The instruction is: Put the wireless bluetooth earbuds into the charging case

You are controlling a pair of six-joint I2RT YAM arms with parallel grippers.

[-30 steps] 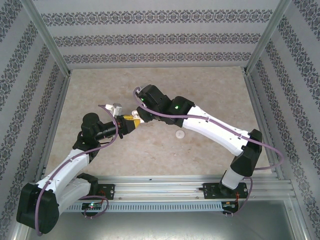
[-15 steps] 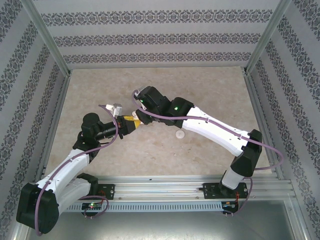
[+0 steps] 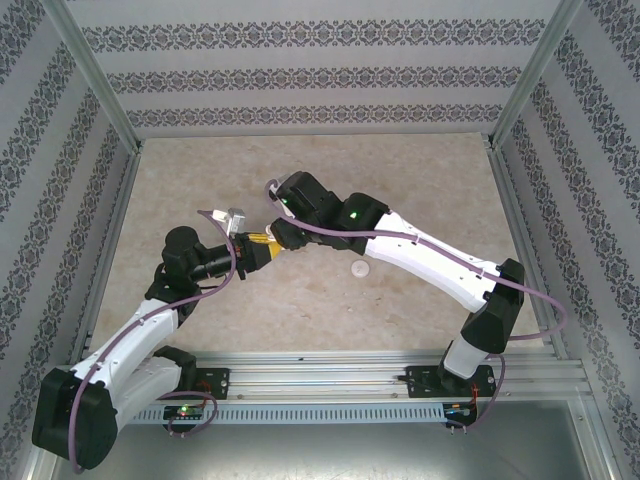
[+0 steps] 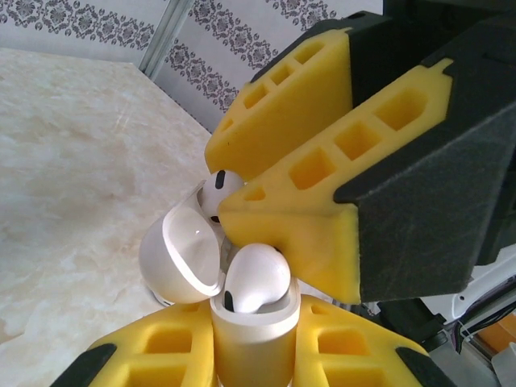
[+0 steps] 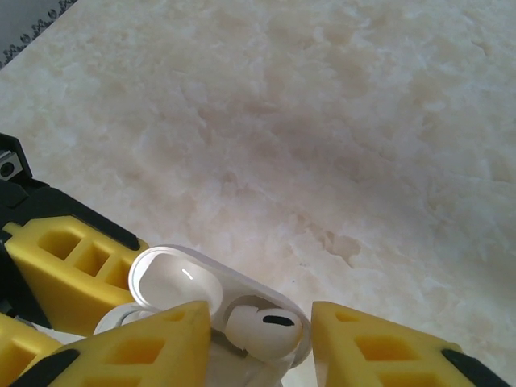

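**Case clamped in the left jaws, one earbud at the right fingertips**

The left gripper (image 3: pixel 259 248) has its jaws clamped on the charging case (image 4: pixel 254 343). The case body stands upright between the two yellow fingers (image 4: pixel 141 363), one pressing each side. Its open end points away from the jaws, past the fingertips. The lid (image 4: pixel 181 260) is swung open and hangs off one side of the case, beyond the left gripper's fingertips, with its glossy hollow showing.

The first earbud (image 4: pixel 258 278) sits in the mouth of the case, its rounded head standing proud of the rim, just ahead of the left jaws.

The right gripper (image 3: pixel 275 233) meets the left one tip to tip above the table (image 3: pixel 400 180). Its yellow fingers (image 4: pixel 282 133) reach in from the opposite side. Their tips are just beyond the case opening and close to the seated earbud. The right jaws are part open, with the second earbud (image 4: pixel 216 192) between their very tips. It sits beside the open lid, at the far end of the case mouth. In the right wrist view this earbud lies in the gap between that gripper's own fingers, with the lid just past it.

A flat round white disc (image 3: pixel 359 269) lies on the table well apart from both pairs of jaws, on the right arm's side.
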